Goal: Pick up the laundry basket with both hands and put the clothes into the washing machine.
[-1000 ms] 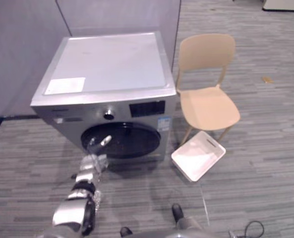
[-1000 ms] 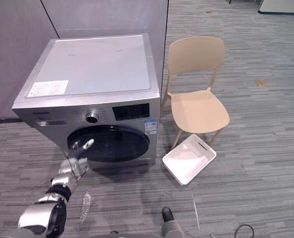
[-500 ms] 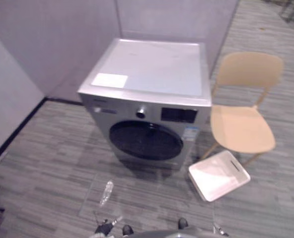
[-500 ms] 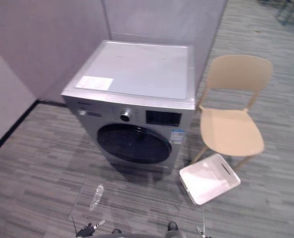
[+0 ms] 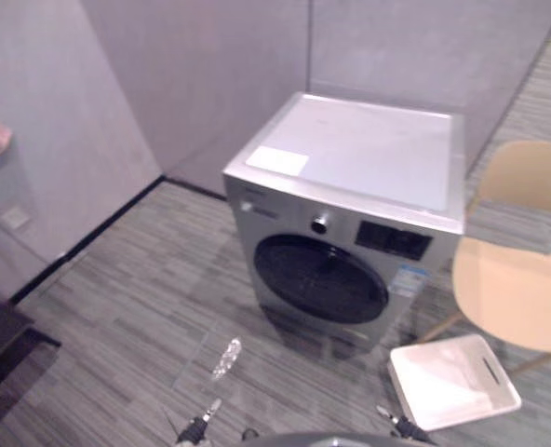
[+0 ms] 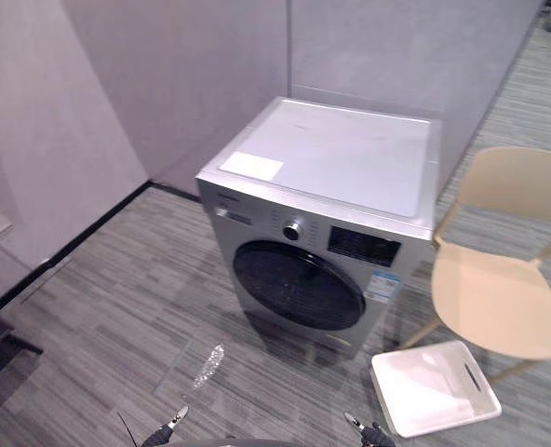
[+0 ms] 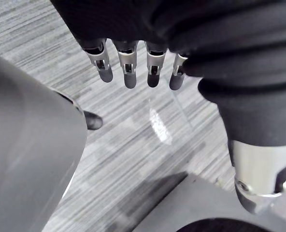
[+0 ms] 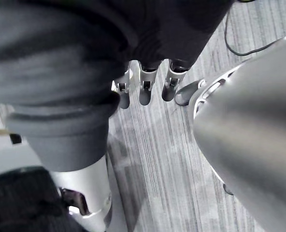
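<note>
While left hand and right hand hang straight-fingered, holding nothing, the laundry basket ahead of them lies empty, washing machine shut: loading seems done.

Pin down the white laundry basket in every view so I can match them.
Left eye view: laundry basket on the floor, lower right, before the chair.
Right eye view: laundry basket lower right, before the chair.
Left wrist view: left hand over grey floor.
Right wrist view: right hand over grey floor.
Shared landmark: washing machine, left of the basket.
</note>
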Available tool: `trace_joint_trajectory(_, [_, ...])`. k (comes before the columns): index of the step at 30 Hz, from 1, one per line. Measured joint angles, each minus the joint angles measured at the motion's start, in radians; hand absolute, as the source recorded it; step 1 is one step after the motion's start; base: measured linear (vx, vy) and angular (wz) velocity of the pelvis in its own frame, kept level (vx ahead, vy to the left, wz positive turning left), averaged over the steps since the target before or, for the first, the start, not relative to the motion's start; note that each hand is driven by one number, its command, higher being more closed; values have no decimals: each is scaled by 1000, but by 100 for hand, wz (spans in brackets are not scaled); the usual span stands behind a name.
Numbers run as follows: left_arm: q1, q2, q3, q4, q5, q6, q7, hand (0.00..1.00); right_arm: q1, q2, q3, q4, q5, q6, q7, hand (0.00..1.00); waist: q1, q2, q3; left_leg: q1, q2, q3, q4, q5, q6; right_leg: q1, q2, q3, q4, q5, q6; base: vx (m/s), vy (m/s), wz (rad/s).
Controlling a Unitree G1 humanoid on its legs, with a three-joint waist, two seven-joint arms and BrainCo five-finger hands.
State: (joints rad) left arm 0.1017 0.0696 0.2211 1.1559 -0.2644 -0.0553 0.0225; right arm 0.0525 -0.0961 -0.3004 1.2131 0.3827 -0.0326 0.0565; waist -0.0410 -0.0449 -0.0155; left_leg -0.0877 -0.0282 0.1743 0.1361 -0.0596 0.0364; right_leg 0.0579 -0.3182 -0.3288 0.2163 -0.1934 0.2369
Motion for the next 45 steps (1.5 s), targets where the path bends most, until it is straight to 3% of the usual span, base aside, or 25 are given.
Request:
trace_joint_trajectory(1, [-1, -7, -26, -6, 1, -3, 3, 0, 0, -14, -7, 0, -1, 0, -8, 0, 3, 18, 7, -17, -19, -30, 75, -66, -3, -32, -35, 9, 168, -4, 4, 188, 255, 142])
trace_joint_trajectory(2, [-4, 0, -43, -7, 3, -9, 3, 0, 4, -10, -22, -1, 0, 0, -12, 0, 0, 16, 7, -14, -50, -87, 106, -87, 21, -108, -73, 70, 384, 43, -64, 200, 254, 146])
trace_joint_trajectory(3, [-7, 4, -56, -8, 3, -9, 3, 0, 4, -9, -28, -1, 2, 0, -13, 0, 0, 11, 9, -2, -60, -111, 109, -94, 33, -154, -79, 111, 484, 93, -137, 275, 293, 143])
trace_joint_trajectory(4, [-15, 6, -73, -12, 4, -9, 2, 0, 1, 12, -39, -6, 6, -1, -13, 0, -1, 22, 28, 25, -72, -161, 111, -101, 52, -228, -58, 226, 654, 194, -204, 263, 205, 119])
trace_joint_trajectory(7, [-24, 29, -70, -28, 36, -8, 0, 0, -4, 73, -36, -27, 24, -1, -12, 0, -9, -28, 62, 73, -100, -306, 135, -121, 84, -374, 149, 435, 867, 43, -139, 302, 134, 146])
trace_joint_trajectory(10, [-29, 20, -61, -32, 58, -7, -1, 0, 20, 80, -7, -87, 53, -6, -12, 0, -10, -24, 67, 119, -129, -397, 133, -122, 83, -462, 237, 482, 828, 3, -102, 321, 59, 128])
trace_joint_trajectory(13, [-39, -13, -61, -62, 114, -14, -1, 0, 25, 76, 6, -111, 85, -7, -13, 0, -7, 6, 79, 200, -138, -488, 108, -150, 59, -451, 306, 564, 539, -9, -110, 342, -22, 139])
trace_joint_trajectory(14, [-47, -27, -56, -73, 144, -24, -1, 0, 22, 78, 18, -111, 90, -8, -14, 0, 0, 5, 80, 223, -140, -535, 116, -195, 89, -440, 314, 592, 354, 6, -122, 392, -92, 115])
trace_joint_trajectory(15, [-44, -27, -50, -78, 151, -24, 0, 0, 22, 74, 29, -108, 91, -7, -14, 0, 5, 2, 81, 231, -140, -550, 124, -208, 86, -438, 315, 591, 306, 21, -136, 487, -126, 105])
trace_joint_trajectory(18, [-34, -27, -13, -88, 173, -21, 1, 0, 23, 85, 23, -96, 91, -5, -16, 0, 0, -24, 65, 254, -137, -621, 144, -260, 40, -428, 314, 566, 164, 117, -186, 461, -207, 82])
trace_joint_trajectory(19, [-34, -28, -12, -87, 176, -20, 1, 0, 23, 87, 10, -91, 91, -2, -17, 0, 0, -26, 62, 260, -128, -634, 143, -269, 29, -424, 318, 564, 163, 172, -173, 504, -258, 74])
trace_joint_trajectory(20, [-33, -39, -13, -86, 181, -19, 1, 0, 18, 83, -26, -88, 91, 0, -17, 0, 0, -15, 49, 269, -98, -645, 145, -273, 22, -419, 333, 532, 166, 172, -157, 511, -260, 57])
trace_joint_trajectory(21, [-29, -46, -12, -76, 187, -19, 2, 0, 2, 79, -86, -86, 91, -1, -23, 0, -1, 20, 40, 259, -51, -649, 163, -272, 19, -394, 360, 490, 138, 172, -185, 589, -295, 40])
trace_joint_trajectory(23, [-37, -46, -12, -54, 188, -17, 3, 0, -37, 71, -94, -63, 93, -3, -32, 0, -1, 26, 41, 256, -32, -654, 194, -254, -9, -371, 382, 480, 127, 161, -206, 429, -221, 19])
trace_joint_trajectory(26, [-45, -52, -31, -46, 188, -20, 4, 0, -52, 58, -91, -58, 123, -16, -33, 0, -22, 26, 43, 235, -29, -583, 351, -186, -123, -252, 380, 449, 72, 154, -221, 306, -122, 43])
trace_joint_trajectory(27, [-48, -50, -42, -47, 188, -21, 4, 0, -51, 52, -90, -58, 137, -23, -34, 0, -26, 23, 46, 196, -27, -481, 442, -139, -184, -208, 366, 438, 48, 144, -234, 194, -48, 32])
trace_joint_trajectory(28, [-54, -38, -67, -46, 189, -20, 5, 0, -50, 47, -86, -57, 148, -30, -35, 0, -24, 11, 54, 146, -13, -347, 549, -82, -184, -166, 346, 439, 15, 140, -241, 167, -23, 31])
trace_joint_trajectory(29, [-54, -35, -76, -46, 189, -21, 5, 0, -49, 47, -85, -56, 152, -33, -35, 0, -27, 14, 61, 124, 14, -274, 598, -108, -150, -146, 342, 433, 0, 139, -242, 112, 11, 37])
trace_joint_trajectory(30, [-54, -33, -95, -46, 189, -20, 6, 0, -47, 47, -92, -51, 162, -38, -36, 0, -31, 30, 69, 84, 54, -174, 640, -185, -101, -115, 335, 416, -17, 138, -243, 57, 47, 47])
trace_joint_trajectory(32, [-53, -30, -112, -47, 190, -22, 7, 0, -44, 40, -99, -17, 175, -39, -44, 0, -25, 43, 77, 37, 50, -143, 557, -260, -95, -98, 313, 404, -28, 137, -240, -3, 110, 39])
trace_joint_trajectory(34, [-45, -17, -149, -46, 198, -21, 16, 0, -38, 45, -79, -3, 178, -37, -53, 0, -28, 64, 87, 20, 78, -87, 310, -245, -102, -98, 305, 386, -24, 125, -214, -90, 183, 22])
trace_joint_trajectory(35, [-41, -17, -158, -41, 208, -20, 23, 0, -29, 46, -77, -8, 179, -38, -54, 0, -26, 78, 95, 28, 87, -50, 249, -204, -33, -101, 315, 397, -3, 114, -196, -55, 168, 3])
trace_joint_trajectory(40, [-36, 21, -142, -13, 219, -20, 24, 0, 39, 72, -40, -1, 188, -36, -54, 0, -31, 29, 65, 110, -4, -39, 42, -118, -22, -95, 263, 471, -51, 122, -195, -1, 128, -1])
trace_joint_trajectory(42, [-36, 21, -150, -3, 249, -18, 22, 0, 65, 72, -38, 0, 187, -35, -52, 0, -41, 24, 59, 160, -27, -39, -74, -61, -13, -87, 247, 471, -84, 139, -195, 97, 81, -2])
trace_joint_trajectory(45, [-35, 24, -151, 7, 273, -17, 22, 0, 69, 66, -37, 19, 172, -34, -53, 0, -55, 24, 48, 172, -29, -45, -102, -42, 3, -81, 249, 467, -100, 141, -190, 103, 16, 2])
